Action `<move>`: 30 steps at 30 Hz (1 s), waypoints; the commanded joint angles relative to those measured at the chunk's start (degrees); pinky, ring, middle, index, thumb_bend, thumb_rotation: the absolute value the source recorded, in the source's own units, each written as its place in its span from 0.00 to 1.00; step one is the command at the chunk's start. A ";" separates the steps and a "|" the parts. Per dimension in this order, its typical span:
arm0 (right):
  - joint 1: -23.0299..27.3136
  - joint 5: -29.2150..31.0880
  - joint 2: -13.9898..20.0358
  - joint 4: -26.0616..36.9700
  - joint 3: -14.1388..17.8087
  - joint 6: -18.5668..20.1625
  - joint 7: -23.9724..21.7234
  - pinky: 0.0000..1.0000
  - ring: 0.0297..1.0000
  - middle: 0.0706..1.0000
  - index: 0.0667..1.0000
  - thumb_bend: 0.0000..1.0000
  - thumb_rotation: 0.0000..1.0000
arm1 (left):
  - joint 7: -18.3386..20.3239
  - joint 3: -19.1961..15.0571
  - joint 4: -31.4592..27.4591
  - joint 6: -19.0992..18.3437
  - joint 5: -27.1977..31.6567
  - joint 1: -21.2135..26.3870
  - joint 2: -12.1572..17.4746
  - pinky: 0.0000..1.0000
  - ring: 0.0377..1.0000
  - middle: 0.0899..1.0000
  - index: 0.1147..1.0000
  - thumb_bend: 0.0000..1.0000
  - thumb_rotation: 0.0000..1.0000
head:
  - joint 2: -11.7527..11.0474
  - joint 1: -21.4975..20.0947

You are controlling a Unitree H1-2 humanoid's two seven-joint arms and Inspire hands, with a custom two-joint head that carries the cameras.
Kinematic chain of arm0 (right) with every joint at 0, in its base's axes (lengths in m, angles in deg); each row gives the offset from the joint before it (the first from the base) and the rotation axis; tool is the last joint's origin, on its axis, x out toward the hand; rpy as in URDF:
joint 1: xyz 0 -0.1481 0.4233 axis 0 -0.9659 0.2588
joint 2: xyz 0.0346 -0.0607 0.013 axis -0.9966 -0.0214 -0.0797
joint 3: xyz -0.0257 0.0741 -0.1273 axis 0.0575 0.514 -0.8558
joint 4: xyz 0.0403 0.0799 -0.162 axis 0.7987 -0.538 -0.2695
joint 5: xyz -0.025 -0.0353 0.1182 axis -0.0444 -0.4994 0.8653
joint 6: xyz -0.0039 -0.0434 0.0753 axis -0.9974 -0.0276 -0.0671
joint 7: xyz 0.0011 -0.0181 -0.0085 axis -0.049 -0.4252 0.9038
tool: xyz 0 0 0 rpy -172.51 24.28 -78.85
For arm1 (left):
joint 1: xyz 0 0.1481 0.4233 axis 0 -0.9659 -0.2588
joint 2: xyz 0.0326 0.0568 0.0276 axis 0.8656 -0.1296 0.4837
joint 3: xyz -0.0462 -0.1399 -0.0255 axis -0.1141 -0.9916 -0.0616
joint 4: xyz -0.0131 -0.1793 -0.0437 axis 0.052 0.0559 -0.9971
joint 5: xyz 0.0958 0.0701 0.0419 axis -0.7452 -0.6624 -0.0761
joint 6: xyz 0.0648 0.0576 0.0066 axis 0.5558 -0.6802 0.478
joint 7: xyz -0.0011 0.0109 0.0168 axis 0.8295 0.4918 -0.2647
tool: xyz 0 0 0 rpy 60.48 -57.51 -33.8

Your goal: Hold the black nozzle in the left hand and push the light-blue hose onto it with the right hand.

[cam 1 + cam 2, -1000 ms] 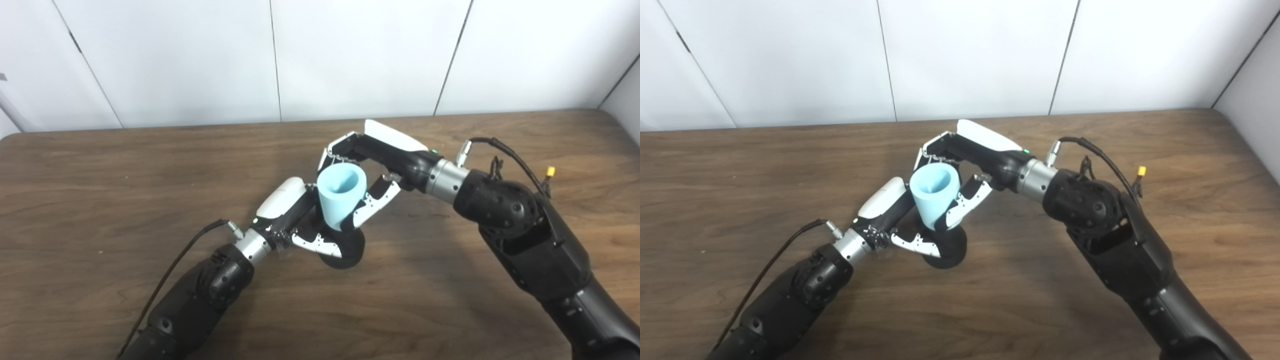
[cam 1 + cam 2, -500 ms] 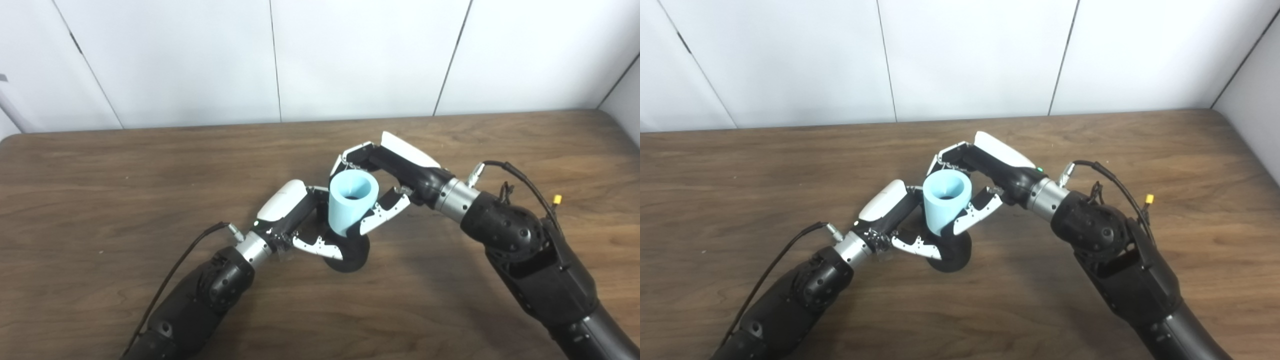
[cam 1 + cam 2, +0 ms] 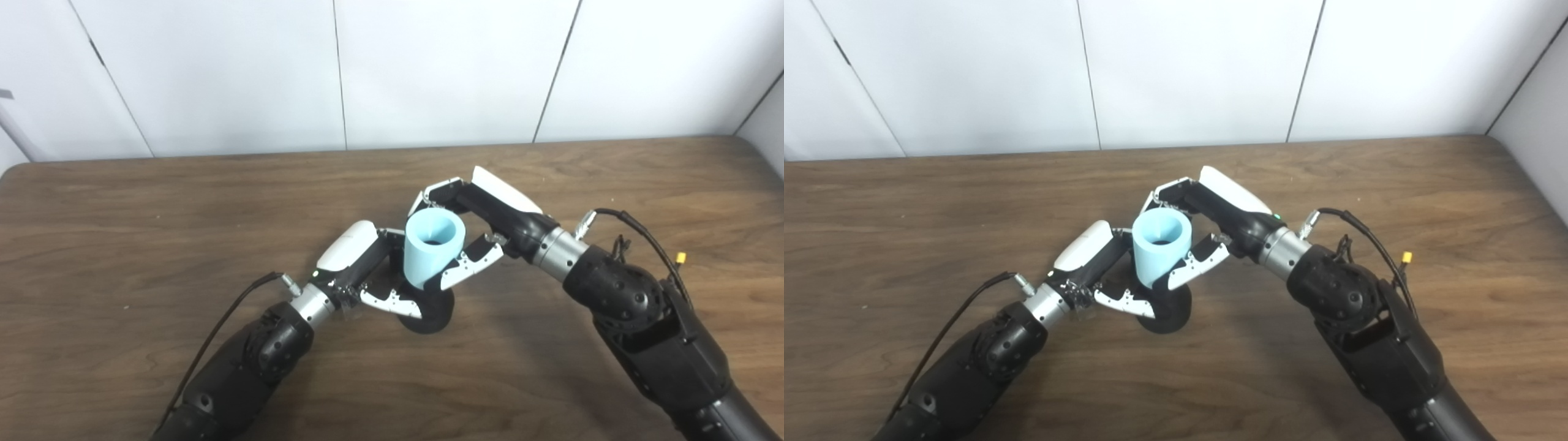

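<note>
over the last second the light-blue, short tapered rubbery hose [image 3: 432, 247] has gone from tilted to nearly upright and sunk lower. the right hand [image 3: 484, 214] is curled around it, directly above the left hand [image 3: 367, 269], which clasps the black round-based plastic nozzle [image 3: 431, 308]. the hose looks partly seated; more downward push is likely needed.

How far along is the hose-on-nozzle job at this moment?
Done: left hand grips the black nozzle, and right hand grips the light-blue hose, set upright over it. In hand: pressing the hose down. Left: full seating, which can't be judged because the joint is hidden.
</note>
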 commanded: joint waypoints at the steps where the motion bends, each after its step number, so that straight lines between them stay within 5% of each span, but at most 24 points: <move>1: -1.36 -1.30 1.65 0.05 -2.88 0.61 -4.95 0.41 0.52 0.65 0.76 0.83 0.13 | 6.44 3.71 6.16 -5.80 -4.19 -7.29 -0.14 0.39 0.39 0.44 0.44 0.50 0.00 | -0.04 -0.05; 4: -0.35 -1.74 1.75 2.18 -1.45 0.33 -3.60 0.68 0.81 0.88 0.96 0.96 0.28 | 6.23 3.71 6.70 -5.18 -4.11 -7.23 -0.25 0.39 0.39 0.44 0.44 0.50 0.00 | -0.15 -0.14; 7: 1.16 -2.43 1.80 4.99 0.43 2.60 -3.86 0.83 0.97 0.99 1.00 0.99 0.38 | 5.80 3.68 7.52 -4.22 -4.13 -7.02 -0.42 0.39 0.40 0.44 0.44 0.50 0.00 | -0.42 -0.28; 15: 4.46 -0.97 1.21 7.07 5.16 3.01 -4.89 0.97 1.00 1.00 1.00 1.00 0.36 | 5.63 3.85 9.00 -4.26 -4.69 -6.23 -0.78 0.39 0.40 0.44 0.44 0.50 0.00 | -1.29 -0.64; 23: 4.11 0.13 2.54 6.42 8.53 1.46 -5.36 0.83 1.00 1.00 1.00 1.00 0.36 | 5.06 3.81 10.03 -3.51 -4.82 -5.88 -1.16 0.39 0.39 0.44 0.44 0.50 0.00 | -1.72 -0.37; 30: 2.31 3.29 5.52 3.53 12.55 -2.83 -5.33 0.98 1.00 1.00 1.00 1.00 0.43 | 4.97 4.00 9.89 -3.34 -5.46 -5.84 -0.78 0.39 0.40 0.44 0.43 0.50 0.00 | -1.71 -0.54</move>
